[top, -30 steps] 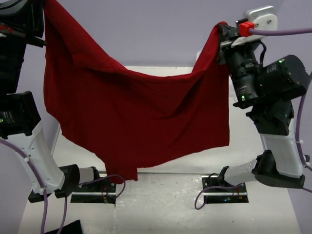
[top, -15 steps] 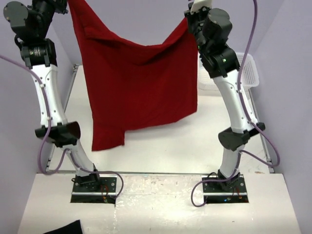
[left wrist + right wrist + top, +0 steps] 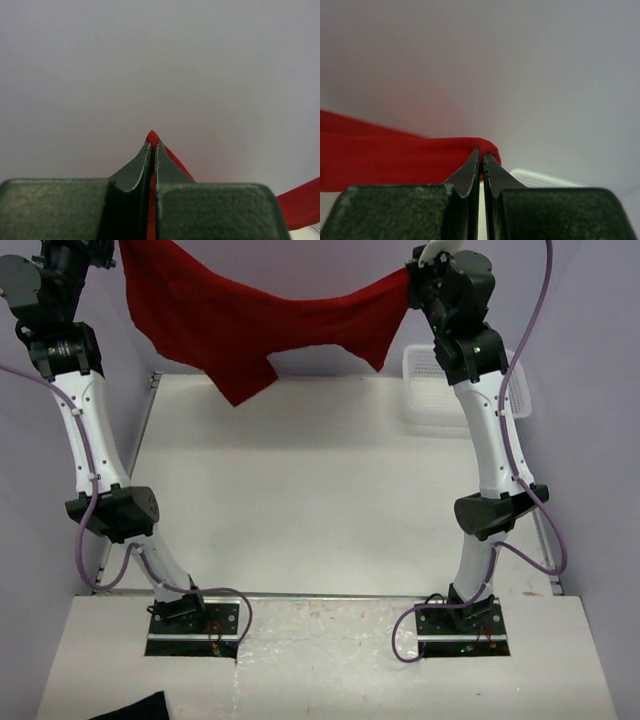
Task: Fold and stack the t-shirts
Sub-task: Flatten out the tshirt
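Observation:
The dark red t-shirt (image 3: 255,315) hangs stretched in the air above the far edge of the table, held by both arms. My left gripper (image 3: 118,250) pinches its upper left corner, and red cloth (image 3: 152,136) pokes out between the shut fingertips (image 3: 144,155). At the upper right, my right gripper (image 3: 408,278) is shut on the other corner, with the t-shirt (image 3: 395,155) trailing off to the left of its fingertips (image 3: 475,160). A sleeve dangles lowest at the left-middle (image 3: 243,380).
A white mesh basket (image 3: 428,390) stands at the far right of the table (image 3: 300,490), partly behind the right arm. A black cloth scrap (image 3: 135,708) lies at the near left edge, in front of the arm bases.
Both arms have swung away from the camera toward the far wall, carrying the t-shirt down and back. It hung higher and broad over the table before; it now stretches lower at the far edge.

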Motion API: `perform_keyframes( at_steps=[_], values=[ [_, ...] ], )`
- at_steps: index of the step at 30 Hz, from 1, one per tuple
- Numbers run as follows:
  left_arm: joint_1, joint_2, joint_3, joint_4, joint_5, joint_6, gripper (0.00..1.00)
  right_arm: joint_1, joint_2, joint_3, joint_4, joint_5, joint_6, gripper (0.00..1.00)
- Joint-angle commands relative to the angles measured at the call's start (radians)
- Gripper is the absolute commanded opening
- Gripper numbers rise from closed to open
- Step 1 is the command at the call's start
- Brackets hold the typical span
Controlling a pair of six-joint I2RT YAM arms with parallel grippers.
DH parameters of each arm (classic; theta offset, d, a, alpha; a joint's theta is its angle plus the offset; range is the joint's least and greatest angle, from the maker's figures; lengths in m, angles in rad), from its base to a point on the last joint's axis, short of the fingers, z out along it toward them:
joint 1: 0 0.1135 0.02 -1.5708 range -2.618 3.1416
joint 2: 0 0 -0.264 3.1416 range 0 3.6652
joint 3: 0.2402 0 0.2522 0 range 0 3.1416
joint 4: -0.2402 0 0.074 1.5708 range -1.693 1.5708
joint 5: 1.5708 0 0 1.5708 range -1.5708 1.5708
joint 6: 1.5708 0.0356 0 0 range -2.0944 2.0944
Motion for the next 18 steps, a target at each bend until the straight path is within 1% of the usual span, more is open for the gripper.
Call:
perform_keyframes(
  at_steps=[1, 2, 3, 4, 5, 6, 7, 8, 9, 10, 11, 12, 13, 14, 15, 16, 17, 18],
  values=[
    [-0.005, -0.134, -0.071, 0.065, 0.074, 0.016, 0.00, 0.000, -0.037, -0.059, -0.107, -0.036, 0.092, 0.00],
    [-0.012, -0.177, -0.187, 0.065, 0.097, 0.027, 0.00, 0.000, -0.043, -0.098, -0.132, -0.047, 0.139, 0.00],
    [-0.023, -0.195, -0.240, 0.058, 0.100, 0.079, 0.00, 0.002, -0.058, -0.206, -0.158, -0.052, 0.158, 0.00],
    [-0.055, -0.208, -0.274, -0.032, 0.095, 0.120, 0.00, 0.002, -0.066, -0.265, -0.166, -0.056, 0.225, 0.00],
    [-0.071, -0.226, -0.338, -0.094, 0.085, 0.165, 0.00, 0.000, -0.070, -0.313, -0.182, -0.057, 0.256, 0.00],
    [-0.095, -0.247, -0.404, -0.157, 0.076, 0.199, 0.00, 0.002, -0.076, -0.395, -0.227, -0.053, 0.285, 0.00],
    [-0.107, -0.310, -0.588, -0.137, 0.065, 0.201, 0.00, 0.007, -0.086, -0.446, -0.242, -0.055, 0.337, 0.00],
    [-0.120, -0.338, -0.669, -0.136, 0.031, 0.202, 0.00, 0.016, -0.105, -0.506, -0.233, -0.055, 0.362, 0.00],
    [-0.153, -0.370, -0.744, -0.145, -0.011, 0.211, 0.00, 0.020, -0.145, -0.620, -0.235, -0.052, 0.386, 0.00],
    [-0.170, -0.396, -0.815, -0.154, -0.054, 0.217, 0.00, 0.026, -0.167, -0.675, -0.238, -0.043, 0.431, 0.00],
    [-0.190, -0.442, -0.937, -0.183, -0.091, 0.227, 0.00, 0.033, -0.187, -0.724, -0.238, -0.032, 0.446, 0.00],
    [-0.224, -0.470, -1.008, -0.214, -0.140, 0.210, 0.00, 0.036, -0.207, -0.808, -0.247, -0.026, 0.462, 0.00],
    [-0.235, -0.535, -1.174, -0.200, -0.150, 0.187, 0.00, 0.039, -0.243, -0.843, -0.258, -0.014, 0.501, 0.00],
    [-0.245, -0.569, -1.249, -0.193, -0.156, 0.162, 0.00, 0.037, -0.263, -0.873, -0.287, -0.007, 0.521, 0.00],
    [-0.258, -0.605, -1.321, -0.206, -0.182, 0.101, 0.00, 0.040, -0.285, -0.937, -0.294, 0.000, 0.543, 0.00],
    [-0.258, -0.690, -1.455, -0.214, -0.229, 0.069, 0.00, 0.043, -0.349, -0.988, -0.287, 0.008, 0.567, 0.00],
    [-0.259, -0.734, -1.501, -0.228, -0.257, 0.052, 0.00, 0.045, -0.381, -1.034, -0.261, 0.006, 0.575, 0.00],
    [-0.259, -0.824, -1.563, -0.293, -0.361, 0.024, 0.00, 0.045, -0.430, -1.116, -0.256, 0.002, 0.595, 0.00]
  ],
)
